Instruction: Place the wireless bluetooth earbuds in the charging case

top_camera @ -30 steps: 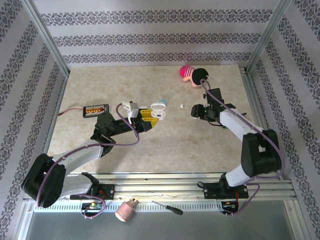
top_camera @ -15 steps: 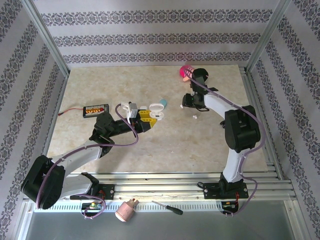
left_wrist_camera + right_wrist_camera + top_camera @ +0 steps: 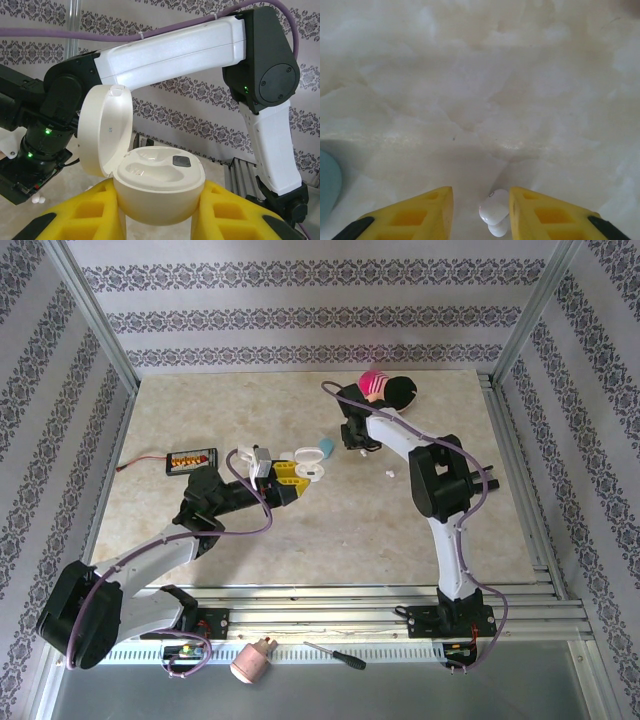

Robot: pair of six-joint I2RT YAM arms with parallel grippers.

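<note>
1. The left claw (image 3: 159, 202) pinches the white charging case (image 3: 159, 185) by its base, one yellow finger (image 3: 95, 210) pressed to each side.
2. The case stands open, with its lid (image 3: 106, 131) tipped up and back on the hinge. The moulded wells in the base are bare, and a small dark patch sits near the far rim.
3. In the top view the left claw (image 3: 290, 477) and its case (image 3: 312, 468) are near the middle of the worktop (image 3: 300, 540). A light blue case (image 3: 326, 448) lies just beyond them.
4. The right claw (image 3: 352, 443) reaches in low beside the light blue case, just past the left claw.
5. The right wrist view shows the right claw (image 3: 481, 200) spread, with a white earbud (image 3: 493, 210) between its yellow fingers (image 3: 420, 212). The earbud touches one finger and a gap separates it from the other.
6. That earbud rests on the worktop and is not lifted.
7. A second white earbud (image 3: 389, 474) lies loose on the worktop, apart from both claws.
8. A pink and black plush toy (image 3: 385, 388) sits at the far edge.
</note>
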